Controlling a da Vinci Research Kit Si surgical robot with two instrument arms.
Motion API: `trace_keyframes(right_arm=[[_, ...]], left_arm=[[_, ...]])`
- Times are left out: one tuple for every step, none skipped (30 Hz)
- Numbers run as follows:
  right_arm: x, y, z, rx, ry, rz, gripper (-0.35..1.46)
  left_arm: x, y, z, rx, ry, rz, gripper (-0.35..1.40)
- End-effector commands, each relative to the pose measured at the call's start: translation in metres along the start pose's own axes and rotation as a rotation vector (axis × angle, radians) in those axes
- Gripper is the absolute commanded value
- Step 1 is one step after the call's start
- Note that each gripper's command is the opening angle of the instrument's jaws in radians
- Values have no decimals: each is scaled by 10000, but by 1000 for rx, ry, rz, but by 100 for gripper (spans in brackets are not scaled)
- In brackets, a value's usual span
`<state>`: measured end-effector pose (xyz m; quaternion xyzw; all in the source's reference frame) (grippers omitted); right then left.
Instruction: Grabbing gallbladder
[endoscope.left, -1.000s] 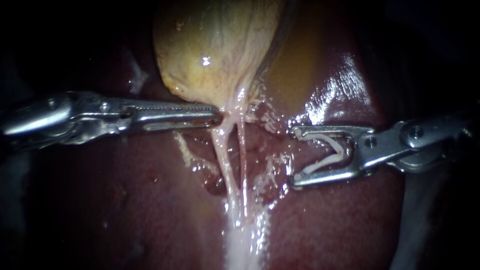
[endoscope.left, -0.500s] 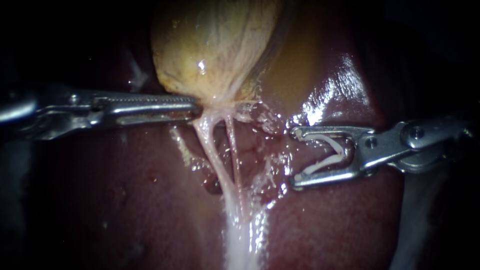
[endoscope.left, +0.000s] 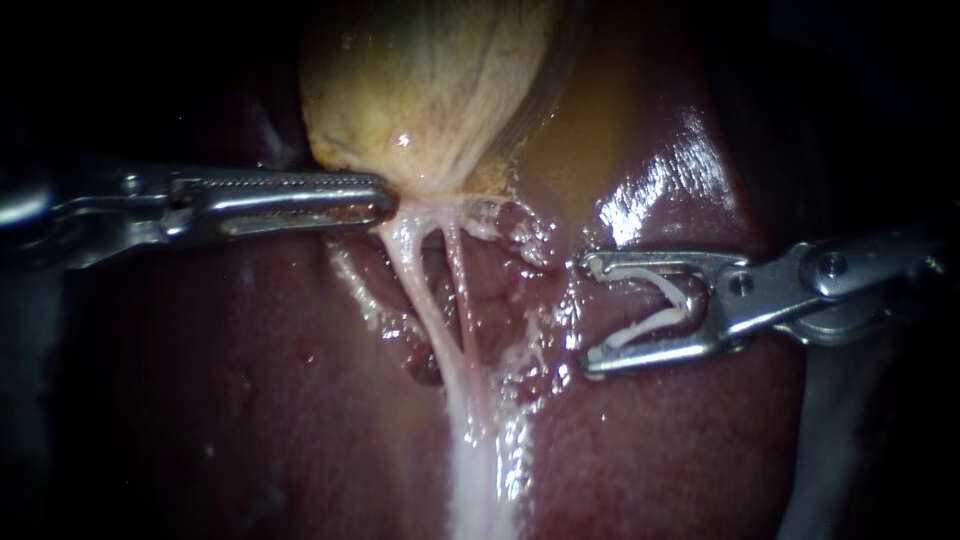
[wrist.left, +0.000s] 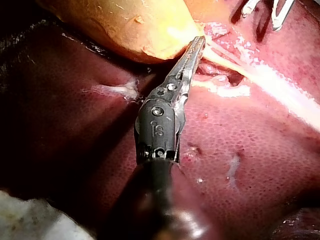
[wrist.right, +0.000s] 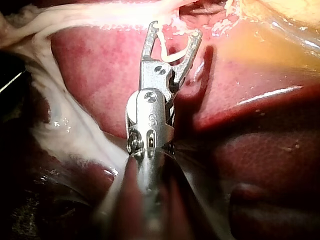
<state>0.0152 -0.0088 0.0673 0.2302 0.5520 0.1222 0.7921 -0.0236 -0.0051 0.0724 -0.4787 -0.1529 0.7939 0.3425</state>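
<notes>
Left instrument (endoscope.left: 385, 200) has its jaws clamped on the tapered lower end of the gallbladder (endoscope.left: 430, 90), lying on the liver (endoscope.left: 250, 400). The sac looks soft, slick and tear-prone. Right instrument (endoscope.left: 590, 315) waits apart, jaws cradling a white clip (endoscope.left: 650, 328).

1. Over the last 1 s the left instrument (endoscope.left: 383, 198) has drawn back toward the view's left and risen a little. Its jaws are clamped on the gallbladder's lower edge.
2. The gallbladder (endoscope.left: 430, 90) has followed the pull. Its narrow lower end now sits further left and higher against the liver.
3. The 2 pale tubes (endoscope.left: 413, 285) below it have been stretched. They now slant down to the right from the jaws and stand further apart near their upper ends.
</notes>
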Motion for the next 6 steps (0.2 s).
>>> trace_keyframes(right_arm=[[0,0,0,0,0,0,50],[0,0,0,0,0,0,50],[0,0,0,0,0,0,50],[0,0,0,0,0,0,50],[0,0,0,0,0,0,50],[0,0,0,0,0,0,50]], left_arm=[[0,0,0,1,0,0,-35],[0,0,0,0,0,0,-35],[0,0,0,0,0,0,-35],[0,0,0,0,0,0,-35],[0,0,-1,0,0,0,-35],[0,0,-1,0,0,0,-35]])
